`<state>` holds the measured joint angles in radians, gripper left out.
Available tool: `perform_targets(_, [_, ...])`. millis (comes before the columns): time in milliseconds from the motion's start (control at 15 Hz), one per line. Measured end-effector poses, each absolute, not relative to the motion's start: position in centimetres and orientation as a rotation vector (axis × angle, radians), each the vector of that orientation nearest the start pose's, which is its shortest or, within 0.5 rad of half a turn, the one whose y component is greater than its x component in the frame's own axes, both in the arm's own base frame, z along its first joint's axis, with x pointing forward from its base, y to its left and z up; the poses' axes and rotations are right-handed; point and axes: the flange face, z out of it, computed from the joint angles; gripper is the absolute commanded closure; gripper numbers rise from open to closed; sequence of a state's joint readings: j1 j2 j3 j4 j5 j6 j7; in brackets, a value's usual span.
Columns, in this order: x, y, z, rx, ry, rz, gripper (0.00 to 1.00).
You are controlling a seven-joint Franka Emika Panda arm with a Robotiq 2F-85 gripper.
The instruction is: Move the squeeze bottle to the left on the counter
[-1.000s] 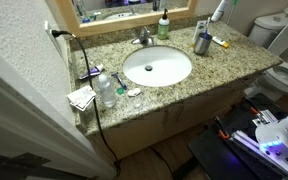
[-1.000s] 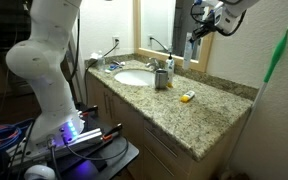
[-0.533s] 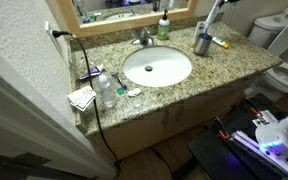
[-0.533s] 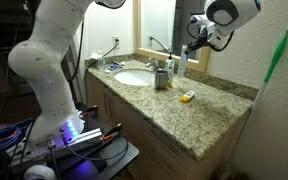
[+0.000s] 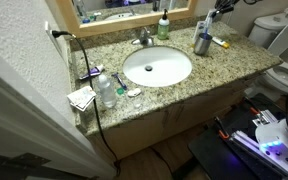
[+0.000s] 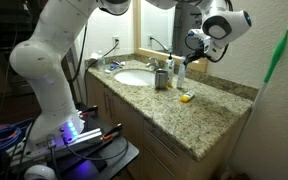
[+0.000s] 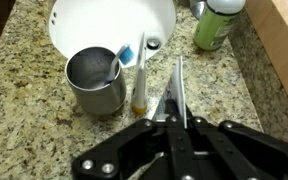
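gripper point(image 7: 175, 88) jaws look pressed together, holding something thin and white. squeeze bottle point(image 7: 140, 80) stands upright on the counter point(image 7: 29, 125) btw metal cup point(image 7: 94, 85) & the jaws, just beside them in wrist view, so gotta open + back away imo

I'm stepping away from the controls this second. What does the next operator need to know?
Gripper: jaws look shut and hold something thin and white, low over the counter.
Squeeze bottle: upright between the metal cup and the gripper, near the sink. I cannot tell whether the gripper touches it.
Done: the thin white thing is gripped, carried over and lowered toward the counter.
Left: set the held white thing down on the counter, let go, then back away.
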<state>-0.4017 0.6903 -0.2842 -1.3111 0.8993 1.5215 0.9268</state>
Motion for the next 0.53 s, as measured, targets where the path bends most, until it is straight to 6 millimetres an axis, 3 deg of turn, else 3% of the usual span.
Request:
perform_targets(200, [62.36,-32.81,33.19,-1.535,1.865,0.637,0.99])
perform_targets(267, [62.42,-32.8,33.22,-1.535,1.866,0.633,0.71])
perform_targets(333, [62.44,-32.81,33.23,-1.535,1.867,0.631,0.7])
perform_targets(533, [62.25,-32.92,33.14,-1.553,1.88,0.632,0.49])
